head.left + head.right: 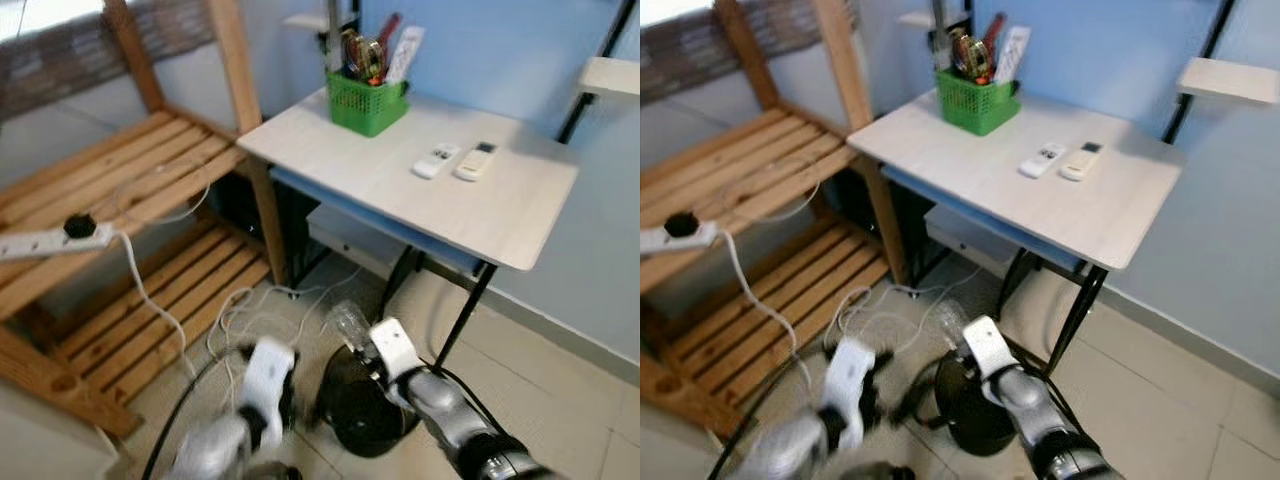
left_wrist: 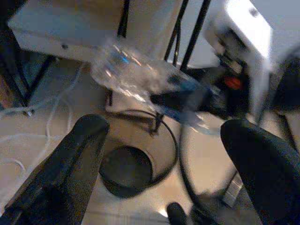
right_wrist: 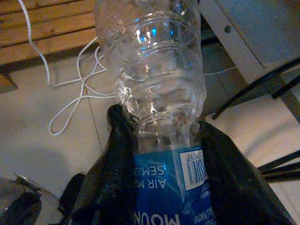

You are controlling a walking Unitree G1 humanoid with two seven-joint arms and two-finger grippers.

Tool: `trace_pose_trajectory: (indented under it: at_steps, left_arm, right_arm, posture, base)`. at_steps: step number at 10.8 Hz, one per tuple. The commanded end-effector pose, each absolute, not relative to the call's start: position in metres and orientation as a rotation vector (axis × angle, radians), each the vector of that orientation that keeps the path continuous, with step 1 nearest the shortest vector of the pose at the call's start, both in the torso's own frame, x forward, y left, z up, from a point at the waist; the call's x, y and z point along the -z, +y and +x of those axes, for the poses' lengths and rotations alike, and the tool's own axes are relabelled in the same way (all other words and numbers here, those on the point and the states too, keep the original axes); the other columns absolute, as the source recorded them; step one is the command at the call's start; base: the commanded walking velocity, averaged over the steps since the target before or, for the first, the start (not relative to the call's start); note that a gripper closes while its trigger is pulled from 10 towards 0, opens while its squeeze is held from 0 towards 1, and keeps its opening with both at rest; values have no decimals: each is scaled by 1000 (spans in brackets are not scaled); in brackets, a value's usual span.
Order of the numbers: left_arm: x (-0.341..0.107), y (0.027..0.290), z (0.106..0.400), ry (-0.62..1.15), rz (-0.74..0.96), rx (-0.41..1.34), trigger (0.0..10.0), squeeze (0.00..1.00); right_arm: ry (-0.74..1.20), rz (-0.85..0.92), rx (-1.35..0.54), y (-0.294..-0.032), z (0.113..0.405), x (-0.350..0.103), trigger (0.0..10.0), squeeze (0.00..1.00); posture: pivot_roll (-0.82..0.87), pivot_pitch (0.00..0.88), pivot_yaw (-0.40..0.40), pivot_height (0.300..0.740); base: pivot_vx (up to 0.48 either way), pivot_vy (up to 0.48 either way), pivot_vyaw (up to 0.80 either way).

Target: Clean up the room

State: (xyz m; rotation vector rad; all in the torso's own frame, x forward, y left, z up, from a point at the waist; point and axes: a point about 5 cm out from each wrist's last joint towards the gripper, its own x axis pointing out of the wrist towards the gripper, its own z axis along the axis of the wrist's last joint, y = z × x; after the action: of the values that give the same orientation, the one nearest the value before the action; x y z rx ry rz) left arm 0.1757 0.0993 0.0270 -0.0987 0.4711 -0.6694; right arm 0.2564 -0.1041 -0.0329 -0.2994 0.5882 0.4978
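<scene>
My right gripper (image 3: 161, 136) is shut on a clear plastic bottle (image 3: 159, 89) with a blue label, its fingers (image 3: 117, 159) clamping the bottle's middle. In the eye views the bottle (image 1: 348, 322) hangs low, just above the rim of a round black bin (image 1: 360, 412) on the tiled floor. My left gripper (image 2: 161, 124) is open and holds nothing. It hovers to the left of the bin (image 2: 126, 171) and faces the bottle (image 2: 136, 70). Its white hand shows blurred near the floor.
A white table (image 1: 500, 215) on black legs (image 1: 465, 310) stands behind the bin. On it are a green basket (image 1: 366, 100) and two remotes (image 1: 455, 160). A wooden shelf (image 1: 120, 190) at left carries a power strip (image 1: 55, 238). White cables (image 1: 235, 310) trail across the floor.
</scene>
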Motion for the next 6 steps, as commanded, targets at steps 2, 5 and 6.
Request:
trace_pose_trajectory:
  at_steps: [2, 5, 6]
  left_arm:
    - [-39, 96, 157, 479, -138, 698, 10000, 0]
    - [-41, 90, 123, 547, -177, 693, 10000, 0]
    - [-42, 88, 118, 558, -181, 687, 10000, 0]
  right_arm:
    - [585, -319, -494, -94, 261, 30, 10000, 0]
    - [608, -337, -416, -95, 271, 26, 10000, 0]
    - [610, -340, -393, -98, 275, 23, 10000, 0]
  posture:
    - [153, 153, 59, 740]
    - [210, 196, 42, 740]
    - [217, 203, 36, 740]
  base:
    - [0, 0, 0]
    - [0, 0, 0]
    - [0, 0, 0]
